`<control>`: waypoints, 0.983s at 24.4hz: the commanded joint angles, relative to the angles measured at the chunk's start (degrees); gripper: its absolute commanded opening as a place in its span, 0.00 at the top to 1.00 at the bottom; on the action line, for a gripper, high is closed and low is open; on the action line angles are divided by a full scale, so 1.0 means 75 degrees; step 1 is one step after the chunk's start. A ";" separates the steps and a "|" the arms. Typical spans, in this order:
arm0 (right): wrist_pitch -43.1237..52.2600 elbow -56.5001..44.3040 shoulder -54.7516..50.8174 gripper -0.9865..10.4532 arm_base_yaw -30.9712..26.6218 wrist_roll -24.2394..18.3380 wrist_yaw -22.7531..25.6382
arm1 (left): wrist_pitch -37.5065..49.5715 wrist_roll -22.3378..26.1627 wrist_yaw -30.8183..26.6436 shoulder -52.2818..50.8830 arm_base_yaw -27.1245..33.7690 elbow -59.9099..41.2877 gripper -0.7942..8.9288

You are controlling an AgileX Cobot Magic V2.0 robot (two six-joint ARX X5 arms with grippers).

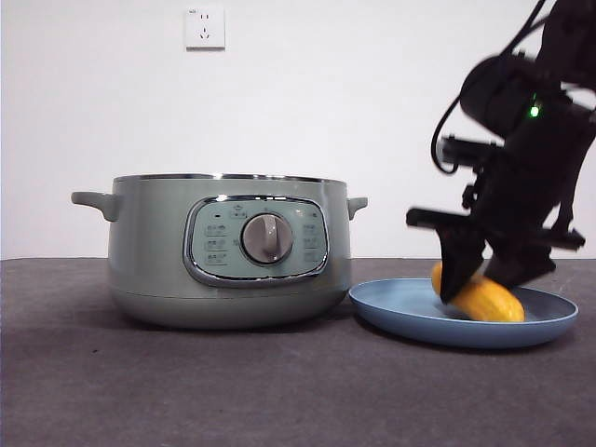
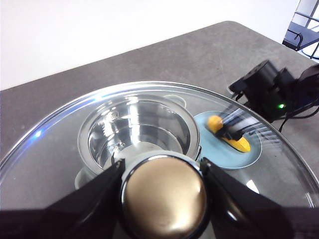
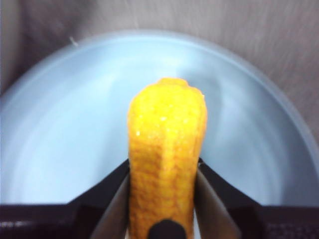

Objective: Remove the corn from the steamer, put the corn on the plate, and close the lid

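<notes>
The corn (image 1: 494, 303) is a yellow-orange cob lying on the light-blue plate (image 1: 410, 317), to the right of the steamer. My right gripper (image 1: 484, 284) is shut on it, reaching down from above. In the right wrist view its jaws press both sides of the corn (image 3: 167, 149) over the plate (image 3: 65, 124). The mint-green steamer (image 1: 223, 251) stands uncovered. My left gripper (image 2: 164, 186) is shut on the knob (image 2: 164, 194) of the glass lid (image 2: 60, 149), held in the air. Through the glass I see the steamer's empty bowl (image 2: 139, 129), the plate (image 2: 224, 157) and the corn (image 2: 240, 145).
A dark grey table (image 1: 279, 391) runs up to a white wall with a socket (image 1: 205, 28). The steamer's right handle (image 1: 358, 204) is close to the plate's left rim. The table's far corner (image 2: 234, 25) shows in the left wrist view.
</notes>
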 commanded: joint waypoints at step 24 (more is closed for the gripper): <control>-0.2197 -0.0050 -0.5683 0.33 0.0026 0.0070 0.0017 | 0.4074 0.0787 0.0219 0.4427 0.0020 0.0041 0.93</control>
